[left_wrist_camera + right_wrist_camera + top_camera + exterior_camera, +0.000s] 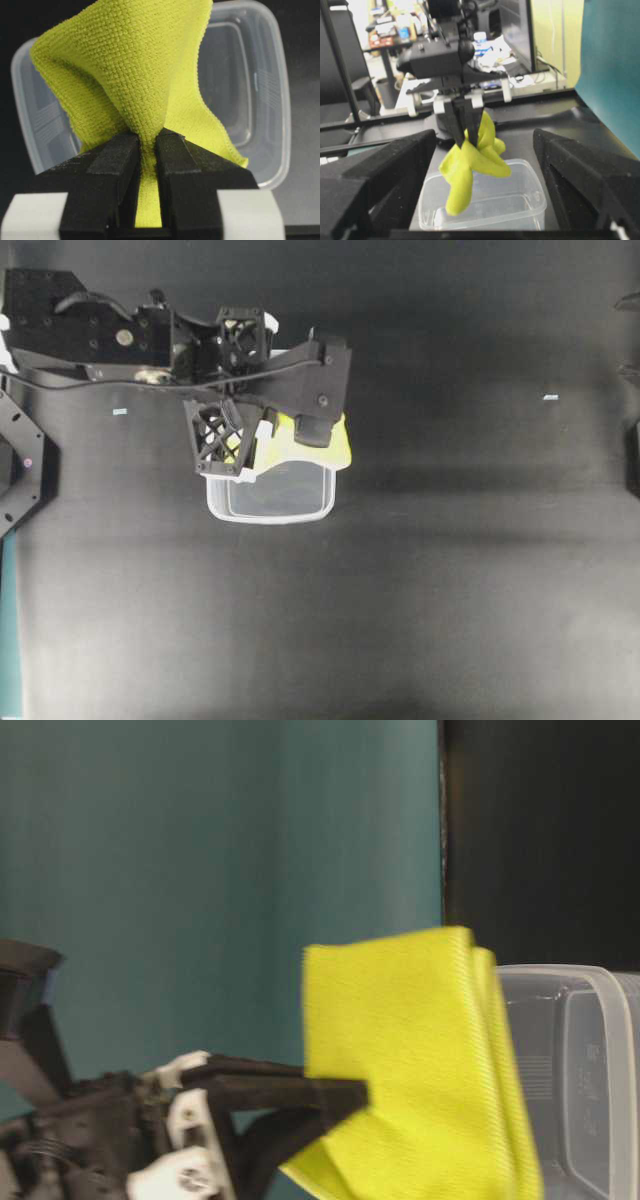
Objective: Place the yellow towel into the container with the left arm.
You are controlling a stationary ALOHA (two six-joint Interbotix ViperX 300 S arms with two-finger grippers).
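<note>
yellow towel [145, 80] pinched (over container [260, 100])

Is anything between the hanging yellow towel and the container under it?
No. In the right wrist view the yellow towel, pinched by the left gripper, hangs over the container, with nothing between.

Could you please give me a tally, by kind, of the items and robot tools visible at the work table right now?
Yellow towels: 1, the yellow towel, pinched in the left tool above the container.
Clear containers: 1, the container, on the black table.
Robot tools: 2, the left tool and the right tool, which stands open.
Total: 4
</note>
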